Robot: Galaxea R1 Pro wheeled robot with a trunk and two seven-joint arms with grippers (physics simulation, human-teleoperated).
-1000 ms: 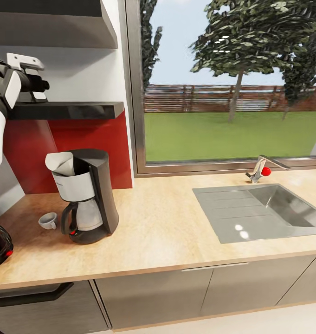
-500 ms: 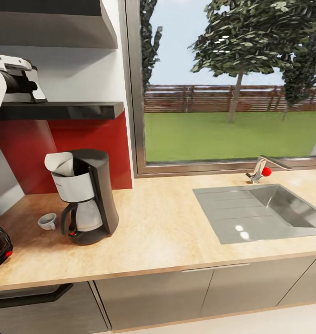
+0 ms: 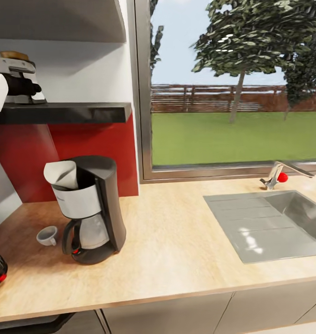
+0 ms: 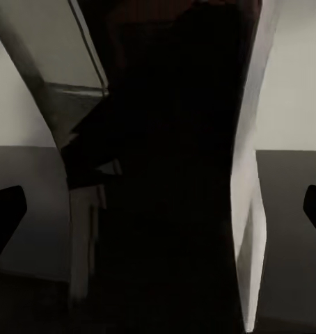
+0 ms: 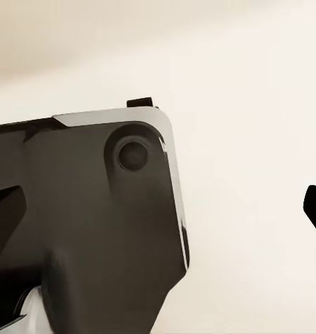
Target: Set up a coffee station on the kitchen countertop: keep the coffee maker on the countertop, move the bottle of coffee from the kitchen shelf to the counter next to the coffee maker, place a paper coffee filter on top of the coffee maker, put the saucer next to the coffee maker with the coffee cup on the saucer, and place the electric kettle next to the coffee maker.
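coffee maker (image 3: 90, 208) left on countertop (image 3: 176, 250) | coffee cup (image 3: 47, 235) just left of it | sink (image 3: 274, 222) far right | shelf (image 3: 65, 112) above

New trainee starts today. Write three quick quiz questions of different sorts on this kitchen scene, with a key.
1. True or false: a paper filter already sits in the top of the coffee maker.
2. On which side of the coffee maker, as the head view shows it, does the cup lie: A left, B right, C behind?
3. Fill in: the left pincer is raised to the dark ____ on the wall.

Key: 1 true; 2 A; 3 shelf.
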